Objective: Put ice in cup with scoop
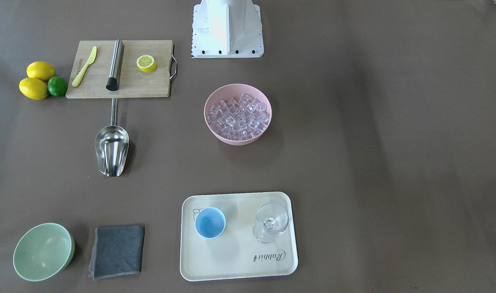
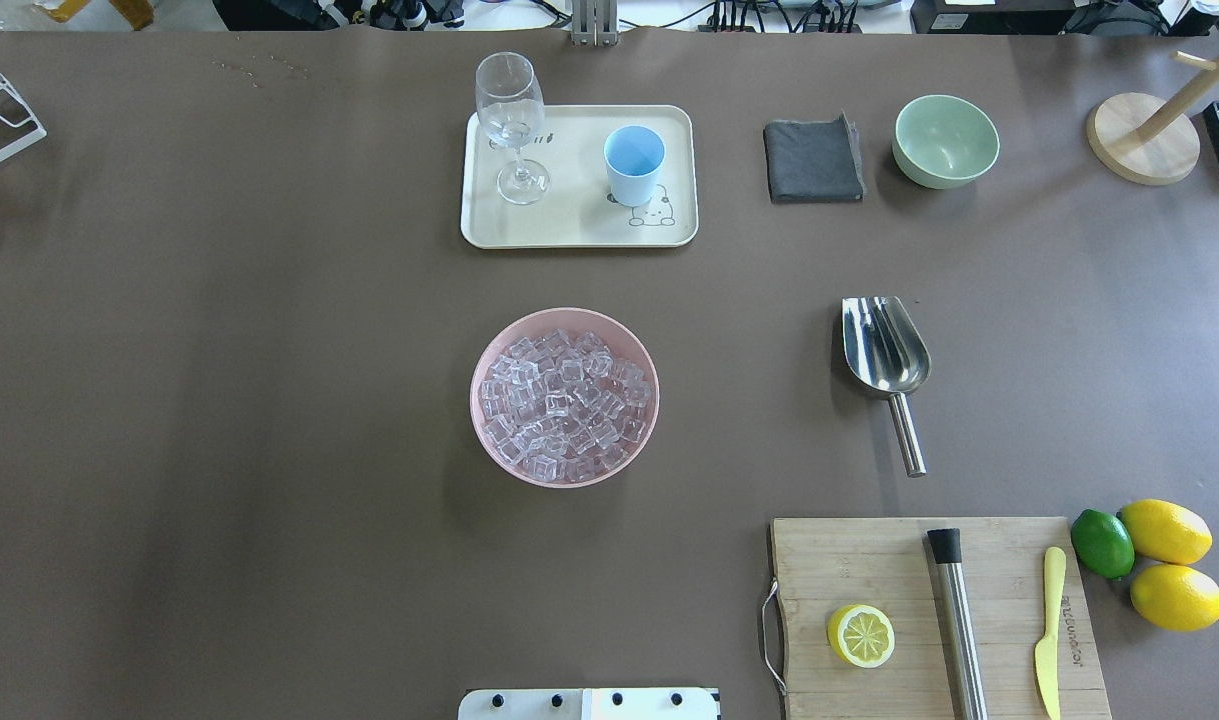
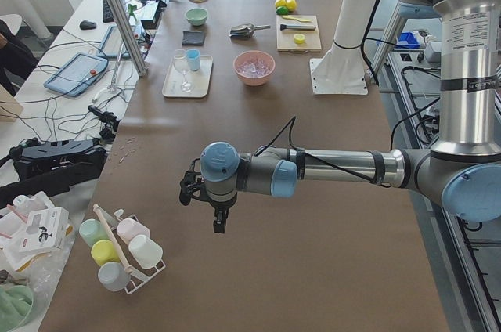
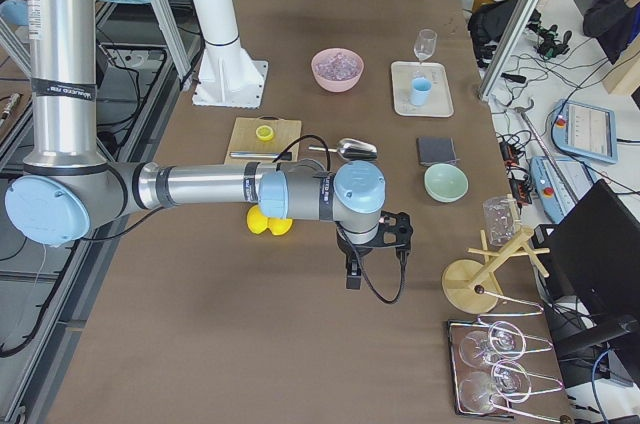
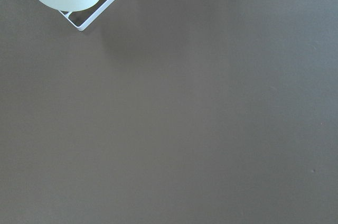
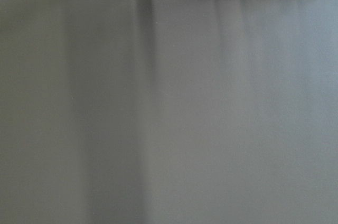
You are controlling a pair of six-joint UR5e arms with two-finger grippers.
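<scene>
On the table (image 2: 219, 400) the scoop (image 2: 884, 345) lies free; I cannot tell either jaws' state (side views only).

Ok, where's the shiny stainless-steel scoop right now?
In the overhead view, the shiny stainless-steel scoop lies on the robot's right, just beyond the bamboo cutting board with its handle toward it, right of the pink ice-filled bowl.

Open room around the scoop (image 2: 886, 350)
We find bare worktop (image 2: 269, 420) between it and the bowl (image 2: 565, 316); the cutting board (image 2: 849, 560) lies near its handle.
</scene>
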